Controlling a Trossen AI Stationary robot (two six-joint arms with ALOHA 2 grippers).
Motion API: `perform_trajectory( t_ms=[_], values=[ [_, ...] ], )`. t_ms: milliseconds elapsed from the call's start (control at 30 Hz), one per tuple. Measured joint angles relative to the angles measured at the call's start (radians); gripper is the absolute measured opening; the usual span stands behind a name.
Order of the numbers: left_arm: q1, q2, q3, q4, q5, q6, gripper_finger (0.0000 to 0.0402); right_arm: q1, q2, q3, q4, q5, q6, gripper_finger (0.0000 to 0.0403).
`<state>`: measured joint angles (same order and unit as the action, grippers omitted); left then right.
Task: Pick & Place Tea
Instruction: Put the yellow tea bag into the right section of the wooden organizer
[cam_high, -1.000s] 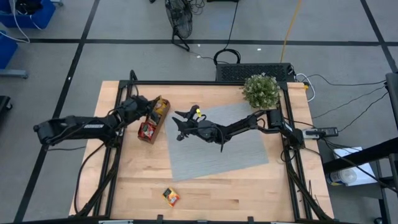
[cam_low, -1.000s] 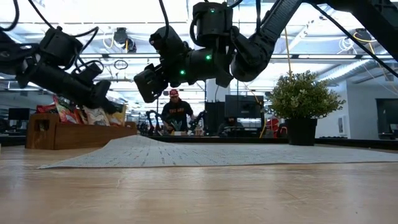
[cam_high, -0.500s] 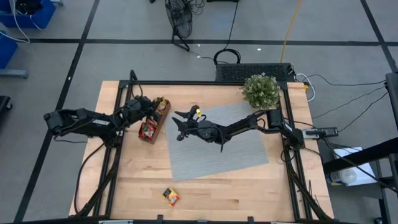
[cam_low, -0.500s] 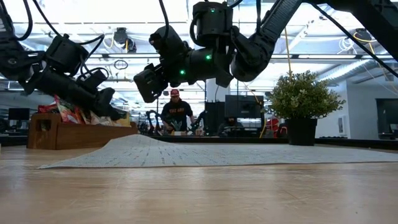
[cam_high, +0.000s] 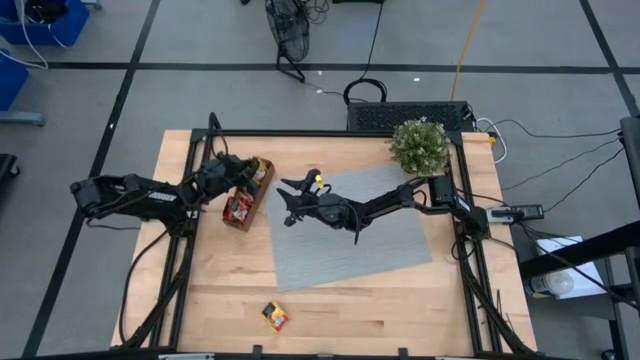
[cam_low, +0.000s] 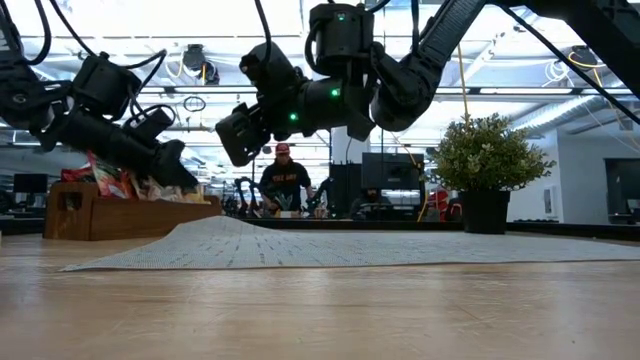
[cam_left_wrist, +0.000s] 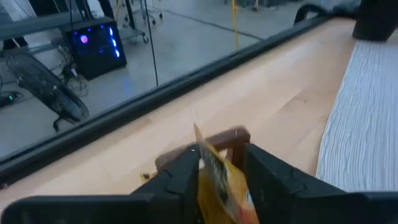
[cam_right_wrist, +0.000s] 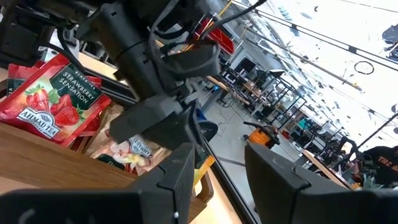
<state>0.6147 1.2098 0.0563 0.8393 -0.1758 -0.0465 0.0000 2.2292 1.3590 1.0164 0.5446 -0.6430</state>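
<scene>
Tea sachets stand packed in the wooden tray at the desk's 10 o'clock side, with the left gripper right above them.
In the left wrist view the fingers of this gripper are a little spread, and a yellow sachet stands between them over the tray's end wall; whether they still press it I cannot tell. A red strawberry sachet leans in the tray just beside the left gripper. The right gripper hangs above the grey woven mat, at 3 o'clock from the tray, its fingers apart and holding nothing. One more sachet lies alone on the desk near 6 o'clock, well apart from the tray. A potted plant stands at 1 o'clock.
</scene>
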Motion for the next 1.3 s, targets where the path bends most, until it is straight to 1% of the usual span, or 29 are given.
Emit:
perform_trajectory(
  t_ms=[233,500,567,600,633,667,767,800,833,867,933,1033,1100,1167,1233,1300],
  values=[
    [0.0,-0.026,0.0,0.092,-0.004,0.024,0.0159,0.0,0.0,0.0,-0.007,0.0,0.0,0.0128],
    [-0.002,-0.11,0.0,0.061,-0.004,0.037,0.0172,0.0,0.0,0.0,-0.022,0.002,0.003,0.0128],
    [-0.007,-0.135,0.0,0.054,0.017,0.018,0.0173,0.0,0.0,0.0,-0.029,0.002,0.003,0.0128],
    [-0.012,-0.149,0.0,0.051,0.051,0.006,0.0173,0.0,0.0,0.0,-0.03,0.002,0.003,0.0128],
    [-0.019,-0.164,0.0,0.046,0.112,-0.006,0.0173,0.0,0.0,0.0,-0.029,0.003,0.003,0.0128],
    [-0.027,-0.18,0.0,0.035,0.203,-0.011,0.0173,0.003,0.0,0.0,-0.029,0.004,0.003,0.0128],
    [-0.087,-0.225,0.0,-0.048,0.542,-0.054,0.0173,0.018,0.0,0.0,-0.035,0.031,-0.02,0.0128],
    [-0.121,-0.236,0.0,-0.081,0.62,-0.083,0.0173,0.025,0.0,0.0,-0.037,0.055,-0.042,0.0128],
    [-0.166,-0.246,0.0,-0.116,0.663,-0.107,0.0173,0.032,0.0,0.0,-0.037,0.088,-0.06,0.0128],
    [-0.22,-0.256,0.0,-0.154,0.67,-0.115,0.0173,0.04,0.0,0.0,-0.037,0.13,-0.079,0.0128],
    [-0.349,-0.263,0.008,-0.243,0.621,-0.11,0.0173,0.052,0.0,0.0,-0.04,0.214,-0.114,0.0128],
    [-0.559,-0.261,0.073,-0.425,0.455,-0.083,0.0173,0.073,0.0,0.0,-0.085,0.317,-0.144,0.0128],
    [-0.694,-0.255,0.156,-0.574,0.342,-0.076,0.0173,0.092,0.0,0.0,-0.109,0.341,-0.152,0.0128],
    [-0.812,-0.242,0.247,-0.74,0.247,-0.102,0.0173,0.11,0.0,0.0,-0.126,0.347,-0.153,0.0128],
    [-0.909,-0.217,0.34,-0.87,0.197,-0.153,0.0173,0.13,0.0,0.0,-0.139,0.348,-0.152,0.0128],
    [-0.991,-0.188,0.414,-0.975,0.194,-0.222,0.0173,0.151,0.0,0.0,-0.138,0.353,-0.154,0.0128]
  ],
)
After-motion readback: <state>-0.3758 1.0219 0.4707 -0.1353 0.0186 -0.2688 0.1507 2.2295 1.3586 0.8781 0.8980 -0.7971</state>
